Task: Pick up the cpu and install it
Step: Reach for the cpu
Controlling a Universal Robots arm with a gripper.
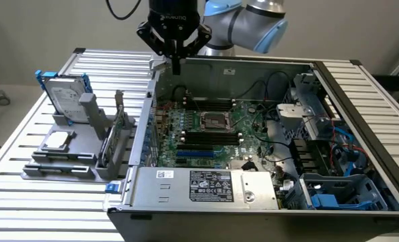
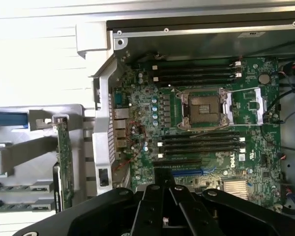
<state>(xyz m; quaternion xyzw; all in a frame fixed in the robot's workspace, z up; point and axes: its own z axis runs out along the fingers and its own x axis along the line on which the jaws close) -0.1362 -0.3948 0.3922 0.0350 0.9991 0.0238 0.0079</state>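
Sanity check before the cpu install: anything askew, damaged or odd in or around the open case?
Nothing stands out. The small silvery square cpu lies flat on the grey holder, outside the open grey computer case. Inside, the metal-framed socket stands open and empty. The black fingers are shut, holding nothing.

The cpu [image 1: 58, 140] has a dull silvery metal top; the desk [image 1: 38, 212] is ribbed pale metal; the tool [image 1: 175, 69] is matt black.

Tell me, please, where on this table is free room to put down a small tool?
Bare slats lie on the table at the exterior view's lower left, bordered by the grey holder and the computer case. Another bare strip runs behind the hard drive. Inside the case it is crowded: motherboard and cables.
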